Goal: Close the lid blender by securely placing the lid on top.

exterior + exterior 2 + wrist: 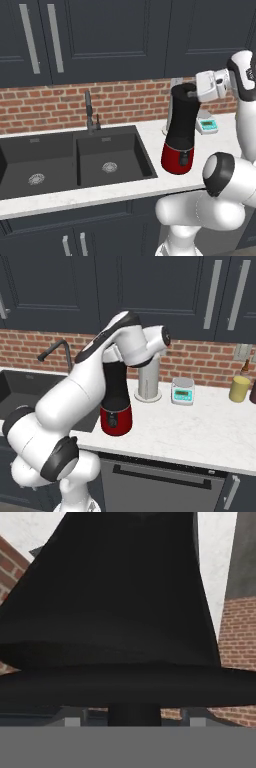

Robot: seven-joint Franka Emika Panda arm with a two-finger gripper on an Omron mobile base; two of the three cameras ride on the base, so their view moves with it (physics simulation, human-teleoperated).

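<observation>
The blender (181,125) stands on the white counter just right of the sink, a tall black jar on a glossy red base (116,419). The flat black lid (186,88) lies across the jar's top. In the hand view the lid (125,684) is a wide dark band, and its small knob (134,712) rises between my fingertips (72,717). My gripper (194,93) is at the jar's top, reaching in from the right. It is open, with a gap on each side of the knob. My arm hides the jar's top in the right base view.
A double black sink (75,160) with a dark faucet (89,112) lies left of the blender. Behind it to the right are a grey cylinder (149,381), a small white-teal scale (182,391) and a yellow jar (239,388). Dark cabinets hang above the brick wall.
</observation>
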